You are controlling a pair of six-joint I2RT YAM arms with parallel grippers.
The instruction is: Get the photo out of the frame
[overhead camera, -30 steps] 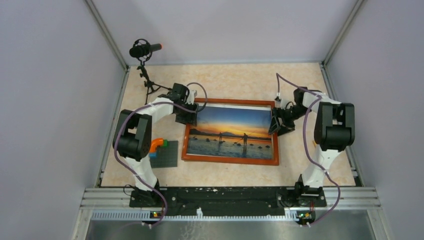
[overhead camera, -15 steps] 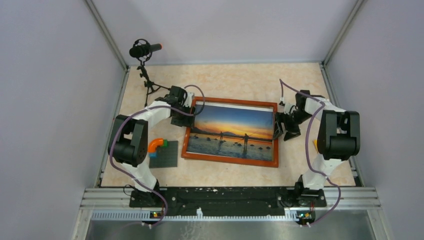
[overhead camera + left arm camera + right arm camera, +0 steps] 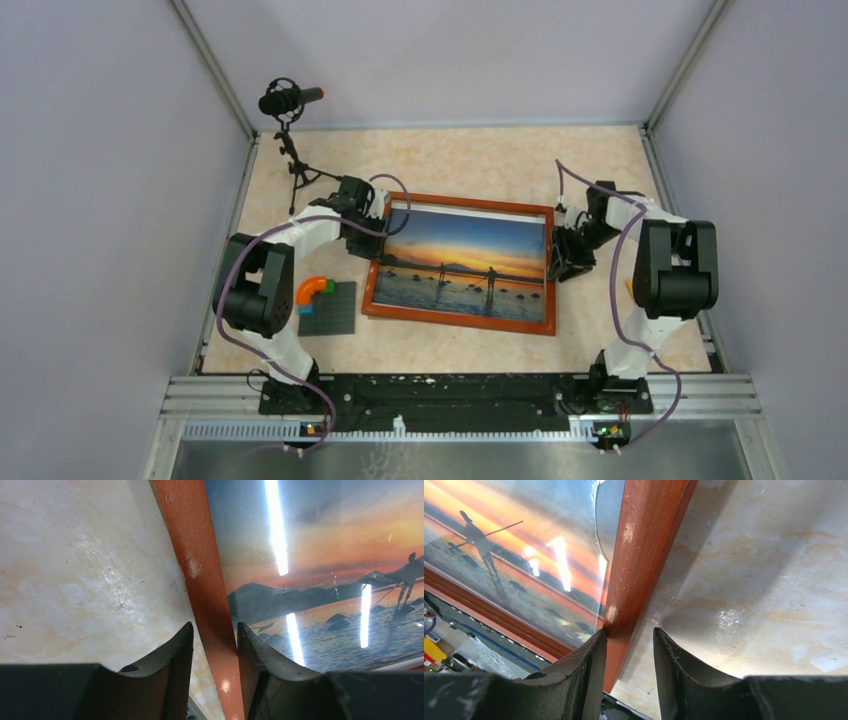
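Note:
The frame [image 3: 455, 318] lies front up in the middle of the table, its reddish-brown border around the sunset photo [image 3: 465, 255]. My left gripper [image 3: 374, 246] is at the frame's left border. In the left wrist view the gripper [image 3: 215, 630] is open, jaws astride the border [image 3: 195, 555], with the photo [image 3: 325, 580] to the right under glossy glass. My right gripper [image 3: 557, 262] is at the right border. In the right wrist view the gripper [image 3: 629, 632] is open astride the border [image 3: 649, 545]; its left finger [image 3: 589, 670] touches the inner edge beside the photo [image 3: 524, 545].
A small grey studded baseplate [image 3: 330, 310] with an orange curved piece [image 3: 315, 288] sits just left of the frame. A microphone on a tripod [image 3: 290, 102] stands at the back left. Walls close in three sides, and a metal rail [image 3: 450, 395] runs along the near edge.
The right gripper turned slightly at the frame's right border. The left gripper shifted slightly along the left border. The frame stays flat.

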